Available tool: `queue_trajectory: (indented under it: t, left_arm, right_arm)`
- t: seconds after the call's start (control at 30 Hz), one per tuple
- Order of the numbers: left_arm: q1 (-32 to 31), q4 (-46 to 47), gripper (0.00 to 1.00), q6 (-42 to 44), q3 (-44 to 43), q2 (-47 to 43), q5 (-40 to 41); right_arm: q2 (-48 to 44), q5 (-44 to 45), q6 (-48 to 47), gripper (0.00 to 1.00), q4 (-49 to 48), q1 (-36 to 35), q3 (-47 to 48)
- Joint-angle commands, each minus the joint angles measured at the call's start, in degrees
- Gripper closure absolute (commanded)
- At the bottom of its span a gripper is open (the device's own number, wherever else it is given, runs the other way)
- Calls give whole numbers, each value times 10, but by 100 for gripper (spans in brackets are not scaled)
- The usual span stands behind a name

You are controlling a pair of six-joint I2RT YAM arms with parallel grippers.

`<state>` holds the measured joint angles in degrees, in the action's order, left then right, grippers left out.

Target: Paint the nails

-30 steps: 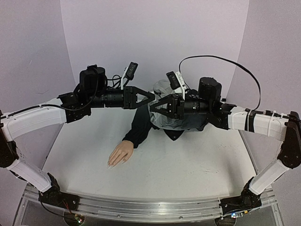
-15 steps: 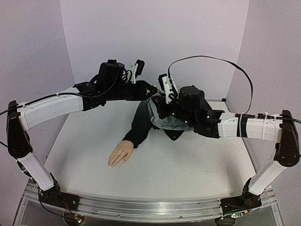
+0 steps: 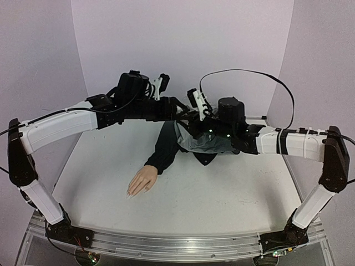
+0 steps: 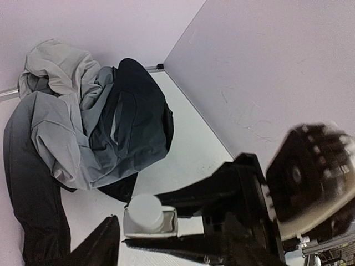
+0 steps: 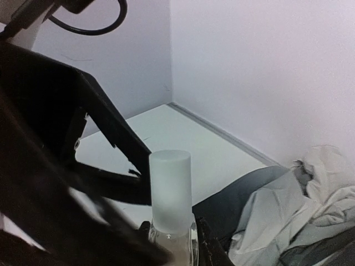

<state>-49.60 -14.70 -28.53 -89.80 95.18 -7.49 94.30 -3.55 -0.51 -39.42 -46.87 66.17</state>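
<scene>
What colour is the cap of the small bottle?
The cap on the bottle is frosted white; the right wrist view shows it best.

bottle (image 5: 173, 243): glossy | cap (image 5: 170, 188): frosted matt | jacket (image 4: 83, 127): cloth | mannequin hand (image 3: 142, 181): smooth

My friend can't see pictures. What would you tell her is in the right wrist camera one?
A small bottle with a frosted white cap stands in the middle, held at its base by the right gripper. The left gripper, open, sits right beside the cap. Crumpled grey and dark clothes lie on the white table at lower right.
</scene>
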Motion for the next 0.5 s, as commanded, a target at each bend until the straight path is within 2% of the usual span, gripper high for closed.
queue_trajectory:
  t: [0.0,0.1,0.27,0.37,0.4,0.47]
  left_arm:
    - [-3,12,29,0,34,-89,-22]
    - [-1,31,16,-6,59,-121,-67]
    - [-2,86,12,-10,94,-146,-159]
    - [-2,117,18,-22,99,-144,-206]
    - [-3,124,24,-23,96,-141,-219]
    - [-5,128,31,-24,90,-133,-237]
  right_arm:
    - [-70,-282,80,100,-50,50,-17]
    - [-71,-420,122,100,-51,75,-21]
    - [-45,-585,221,100,-106,84,-15]
    - [-34,-617,276,100,-164,84,-20]
    - [-35,-615,281,100,-171,84,-23]
    - [-38,-608,286,100,-178,84,-26]
